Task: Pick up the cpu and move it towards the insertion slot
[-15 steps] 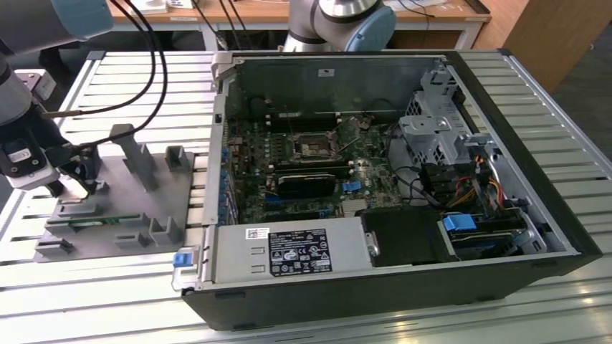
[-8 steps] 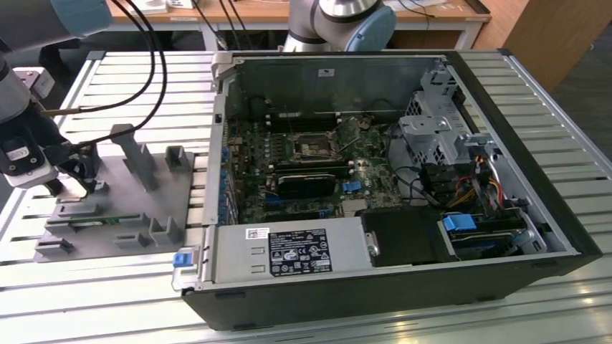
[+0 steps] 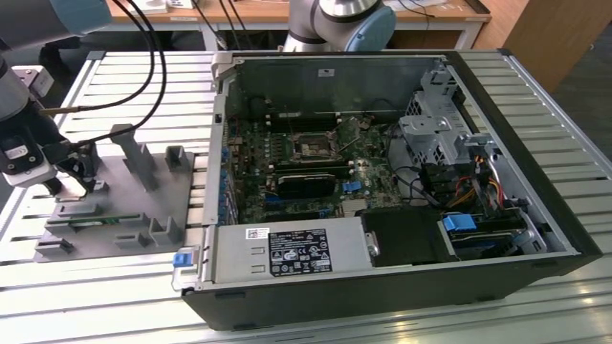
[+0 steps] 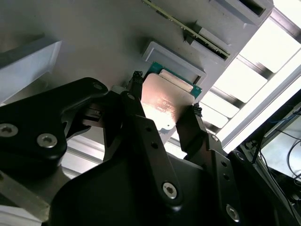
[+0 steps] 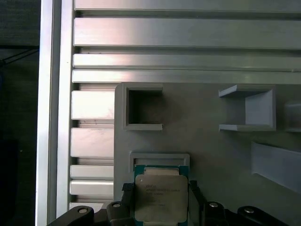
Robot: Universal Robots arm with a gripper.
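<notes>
The cpu (image 5: 161, 197) is a flat square chip with a shiny silver top and a green rim. It sits at the small raised frame of the grey parts fixture (image 3: 125, 215). My gripper (image 4: 165, 95) has a black fingertip (image 4: 136, 81) against one edge of the cpu (image 4: 162, 103) and the other fingertip against the opposite edge, so it is shut on the chip. In the exterior view the gripper (image 3: 77, 175) hangs over the fixture at the exterior view's left. The insertion slot (image 3: 314, 148) lies on the motherboard inside the open computer case, far from the gripper.
The open computer case (image 3: 535, 143) has tall metal walls, a drive cage and cable bundles. A green memory stick (image 4: 188, 28) rests in the fixture, and grey posts (image 3: 134, 154) stand up from it. Black cables (image 3: 153, 72) hang above the slatted aluminium table (image 3: 105, 279).
</notes>
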